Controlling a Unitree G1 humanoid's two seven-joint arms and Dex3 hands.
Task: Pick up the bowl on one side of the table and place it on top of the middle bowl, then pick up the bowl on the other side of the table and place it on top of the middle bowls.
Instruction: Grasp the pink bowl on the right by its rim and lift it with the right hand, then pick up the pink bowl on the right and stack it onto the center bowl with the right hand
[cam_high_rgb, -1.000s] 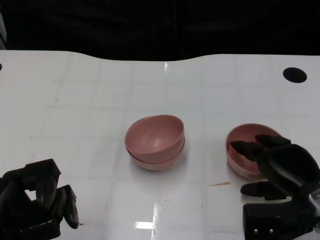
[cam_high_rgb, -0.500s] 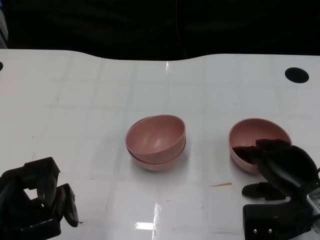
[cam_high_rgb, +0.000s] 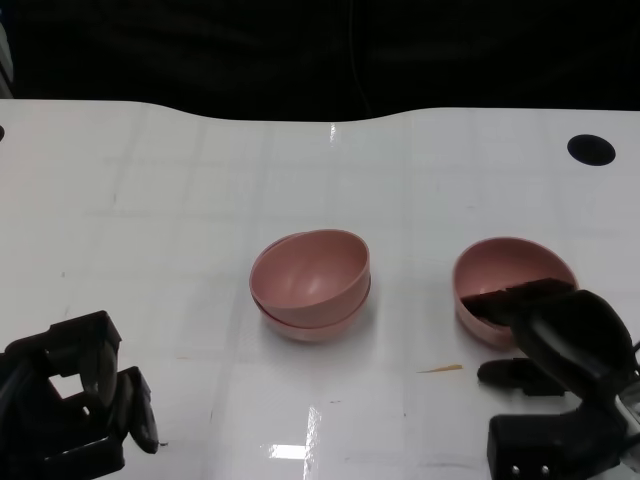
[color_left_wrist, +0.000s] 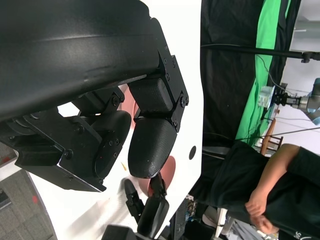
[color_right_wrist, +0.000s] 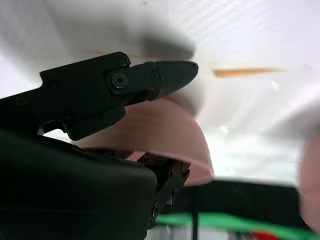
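Note:
Two pink bowls (cam_high_rgb: 310, 275) sit nested in the middle of the white table (cam_high_rgb: 200, 200), the upper one tilted. A third pink bowl (cam_high_rgb: 505, 265) stands to the right. My right hand (cam_high_rgb: 560, 340) is closing on its near rim, fingers inside and thumb near the outer wall. The right wrist view shows this bowl (color_right_wrist: 160, 135) between my thumb (color_right_wrist: 170, 75) and the fingers. My left hand (cam_high_rgb: 70, 400) rests at the lower left, fingers curled in, holding nothing. In the left wrist view its fingers (color_left_wrist: 150, 150) are bent inward.
A round black hole (cam_high_rgb: 590, 149) marks the table's far right. A small orange streak (cam_high_rgb: 440, 369) lies near the right bowl. The table's far edge curves against a dark backdrop. A person in black (color_left_wrist: 270, 185) sits beyond the table.
My right hand's fingers have dropped into the right bowl and are closing on its near rim; the bowl has tipped slightly. The left hand and the middle bowls have stayed put.

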